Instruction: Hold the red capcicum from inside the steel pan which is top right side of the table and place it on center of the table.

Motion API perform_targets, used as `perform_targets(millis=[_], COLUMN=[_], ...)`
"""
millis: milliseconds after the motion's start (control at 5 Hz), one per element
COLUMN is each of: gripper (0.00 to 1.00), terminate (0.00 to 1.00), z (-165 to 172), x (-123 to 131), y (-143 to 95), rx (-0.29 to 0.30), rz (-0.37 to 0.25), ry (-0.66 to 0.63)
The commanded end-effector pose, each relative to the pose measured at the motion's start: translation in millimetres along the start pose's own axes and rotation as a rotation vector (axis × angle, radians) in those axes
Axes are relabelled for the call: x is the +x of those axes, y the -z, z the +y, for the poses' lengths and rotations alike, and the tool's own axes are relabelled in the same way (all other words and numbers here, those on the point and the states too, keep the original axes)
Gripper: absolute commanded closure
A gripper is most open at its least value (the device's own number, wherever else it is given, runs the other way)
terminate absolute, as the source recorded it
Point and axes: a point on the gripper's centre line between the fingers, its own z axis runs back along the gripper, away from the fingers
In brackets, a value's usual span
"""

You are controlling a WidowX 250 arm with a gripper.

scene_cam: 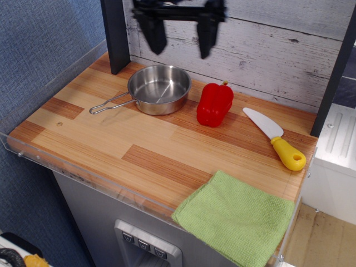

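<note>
Red capcicum point(214, 104) stands alone on the table point(111, 142), just outside the steel pan point(158, 89), at the pan's 3 o'clock.

Blurred and high above the pan at 12 o'clock, the gripper point(179, 32) hangs with its two dark fingers spread wide, gripping nothing. Near the pepper's 4 o'clock lies a yellow-handled knife point(275, 139); a green cloth point(233, 217) covers the table's 5 o'clock corner. Nothing crowds the pepper. No writing is legible anywhere.
</note>
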Motion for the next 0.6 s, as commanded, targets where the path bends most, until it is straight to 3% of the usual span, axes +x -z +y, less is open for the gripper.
perform_targets(millis=[0,200,400], gripper=[0.00,0.00,0.00], terminate=[0.00,0.00,1.00], z=[-0.7,-0.7,-0.7], x=[-3.4,-3.4,-3.4], y=[-17.3,-17.3,-17.3], rx=[-0.010,-0.010,-0.010], rz=[-0.057,-0.057,-0.057], ry=[0.021,0.021,0.021])
